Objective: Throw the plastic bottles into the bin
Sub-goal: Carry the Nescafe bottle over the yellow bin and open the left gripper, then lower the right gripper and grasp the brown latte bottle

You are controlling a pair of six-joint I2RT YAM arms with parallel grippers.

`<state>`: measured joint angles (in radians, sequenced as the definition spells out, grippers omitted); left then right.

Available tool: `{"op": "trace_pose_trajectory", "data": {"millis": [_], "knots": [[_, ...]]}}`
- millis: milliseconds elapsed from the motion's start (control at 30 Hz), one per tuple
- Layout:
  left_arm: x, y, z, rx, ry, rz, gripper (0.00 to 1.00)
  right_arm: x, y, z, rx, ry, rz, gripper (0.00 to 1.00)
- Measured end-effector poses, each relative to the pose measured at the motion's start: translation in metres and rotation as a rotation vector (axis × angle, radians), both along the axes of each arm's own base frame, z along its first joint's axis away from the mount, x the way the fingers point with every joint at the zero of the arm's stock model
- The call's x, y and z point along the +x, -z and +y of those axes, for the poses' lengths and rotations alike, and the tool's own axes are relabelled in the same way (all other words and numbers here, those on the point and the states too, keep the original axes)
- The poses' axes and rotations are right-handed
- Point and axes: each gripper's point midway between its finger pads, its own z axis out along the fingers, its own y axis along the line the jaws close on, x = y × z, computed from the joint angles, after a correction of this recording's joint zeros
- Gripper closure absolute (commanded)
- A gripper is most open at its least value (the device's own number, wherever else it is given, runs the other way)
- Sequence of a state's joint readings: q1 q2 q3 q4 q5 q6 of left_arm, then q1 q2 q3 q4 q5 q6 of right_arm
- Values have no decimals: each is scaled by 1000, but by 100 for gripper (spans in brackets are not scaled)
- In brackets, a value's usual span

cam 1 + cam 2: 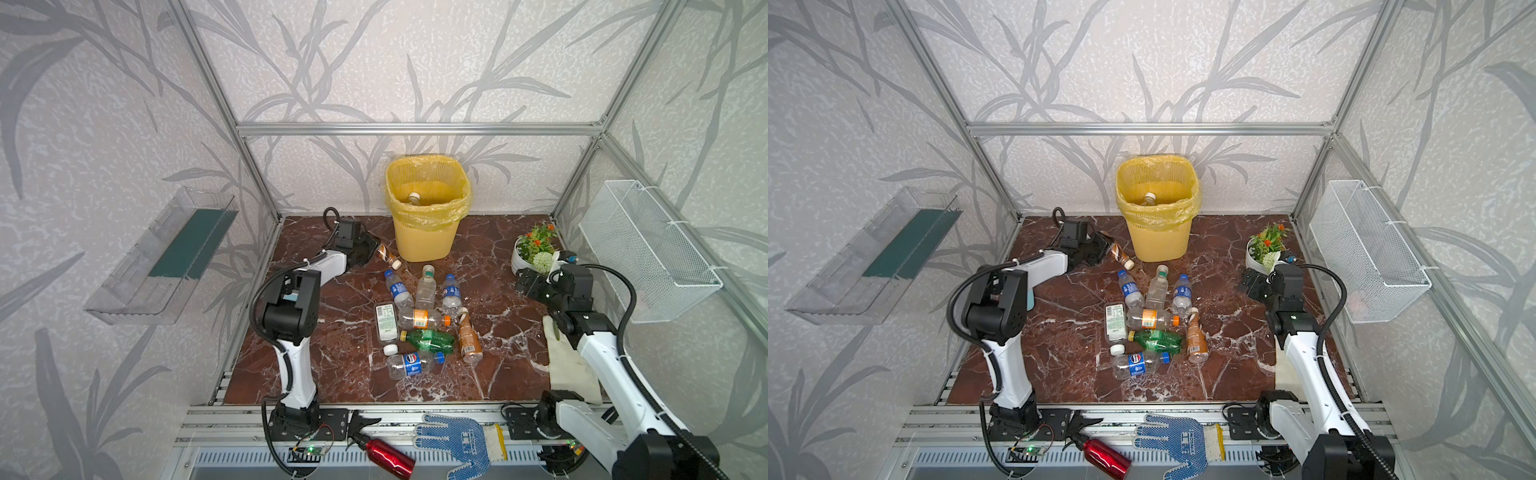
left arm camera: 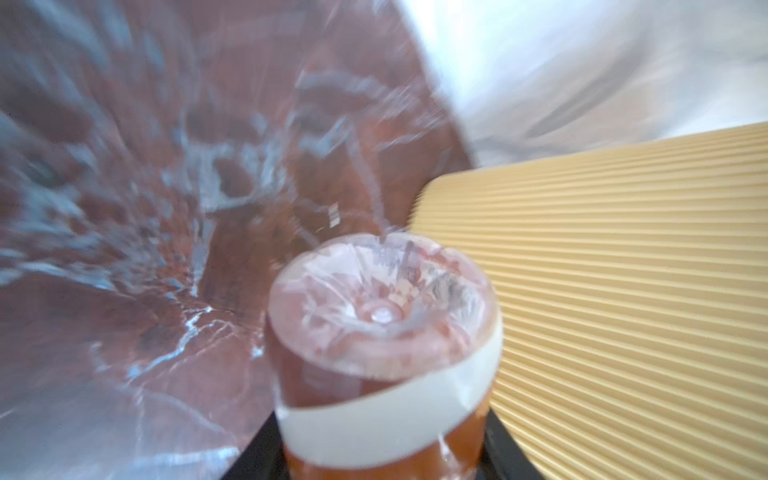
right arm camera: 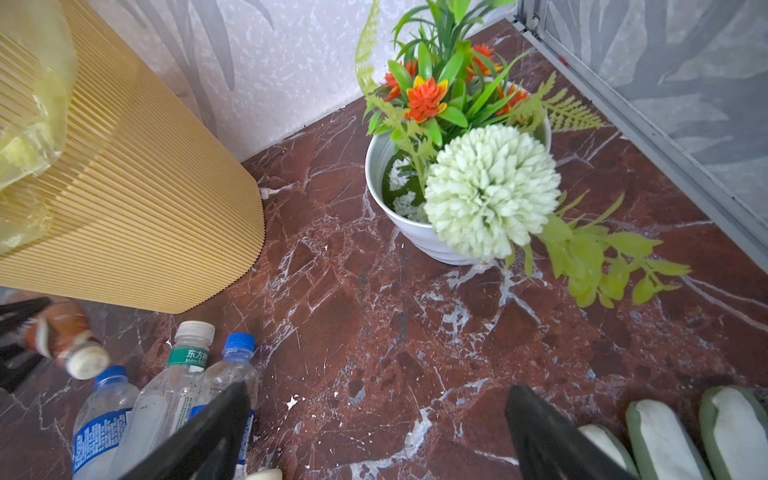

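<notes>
My left gripper (image 1: 371, 249) (image 1: 1103, 249) is shut on a brown-labelled plastic bottle (image 1: 389, 257) (image 1: 1122, 256) (image 2: 382, 332) (image 3: 62, 332), held tilted just above the floor, left of the bin's base. The bottle's clear bottom points at the left wrist camera, with black fingers (image 2: 500, 451) on either side. The yellow bin (image 1: 422, 241) (image 1: 1158, 243) (image 2: 623, 291) (image 3: 124, 187) stands at the back wall with a white-capped bottle (image 1: 414, 196) (image 1: 1149, 198) inside. Several more plastic bottles (image 1: 424, 316) (image 1: 1154, 318), including a green one (image 1: 428, 340), lie mid-floor. My right gripper (image 1: 525, 282) (image 1: 1250, 284) (image 3: 378, 392) hangs open and empty near the plant.
A white pot of artificial flowers (image 1: 534, 249) (image 3: 415, 232) stands at the back right. On the right wall hangs a wire basket (image 1: 652, 249), on the left wall a clear tray (image 1: 166, 253). A cream cloth (image 1: 569, 365), a dotted glove (image 1: 457, 440) and a red metal bottle (image 1: 386, 455) lie near the front.
</notes>
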<state>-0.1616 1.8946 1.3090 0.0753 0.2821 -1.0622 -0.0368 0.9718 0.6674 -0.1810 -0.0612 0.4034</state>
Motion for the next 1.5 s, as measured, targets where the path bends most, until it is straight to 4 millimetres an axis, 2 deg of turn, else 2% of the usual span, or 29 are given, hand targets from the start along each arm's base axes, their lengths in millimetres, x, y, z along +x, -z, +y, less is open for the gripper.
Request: {"op": "trace_pose_trajectory", "data": {"millis": [67,133,167,233,300,367,433,500,567,600,633,667,733,767,833,900,967,1033,1100,1133,1200,1267,1367,1500], "knots": [[-6,-67,21,19,-38,-146,59,0,0,0,-1,0,3,3],[-22,-146,45,50,-95,-340,59,0,0,0,-1,0,3,3],[-32,-174,55,67,-126,-414,59,0,0,0,0,0,2,3],[-61,-243,73,104,-190,-600,59,0,0,0,1,0,2,3],[-87,-293,80,136,-229,-745,59,0,-1,0,2,-2,0,3],[-105,-330,83,157,-258,-863,55,0,-3,1,3,-3,-4,3],[-106,-351,78,177,-262,-926,54,1,-6,1,9,-3,-12,4],[-90,-368,61,183,-220,-951,50,1,-10,2,21,-1,-26,4],[-57,-384,26,185,-120,-951,34,3,-14,4,42,-5,-42,5],[-37,-389,2,185,-53,-940,25,4,-15,6,53,-9,-49,5],[-17,-388,-25,185,20,-920,10,5,-16,8,65,-16,-51,5],[-6,-384,-43,179,70,-900,1,6,-17,9,72,-22,-51,5],[6,-353,-81,199,158,-832,1,8,-21,12,81,-36,-55,5],[5,-338,-92,216,184,-802,1,8,-24,13,82,-40,-59,5],[-11,-311,-109,284,220,-788,1,8,-30,13,77,-43,-73,5],[-33,-306,-116,332,245,-811,1,6,-33,13,72,-46,-84,5],[-59,-323,-112,367,248,-872,1,6,-35,13,71,-49,-89,6],[-89,-360,-92,395,197,-973,1,6,-33,15,72,-59,-82,8],[-115,-388,-68,416,128,-1050,1,5,-27,19,72,-75,-58,8],[-128,-398,-56,426,89,-1079,1,4,-22,22,67,-83,-38,8],[-140,-401,-38,446,38,-1092,1,0,-10,33,49,-119,12,8],[-141,-387,-27,469,13,-1059,1,-5,0,48,27,-168,68,8],[-127,-342,-17,514,11,-953,1,-15,14,74,-15,-255,155,8],[-106,-238,-3,574,58,-701,1,-34,35,108,-90,-374,273,8]]}}
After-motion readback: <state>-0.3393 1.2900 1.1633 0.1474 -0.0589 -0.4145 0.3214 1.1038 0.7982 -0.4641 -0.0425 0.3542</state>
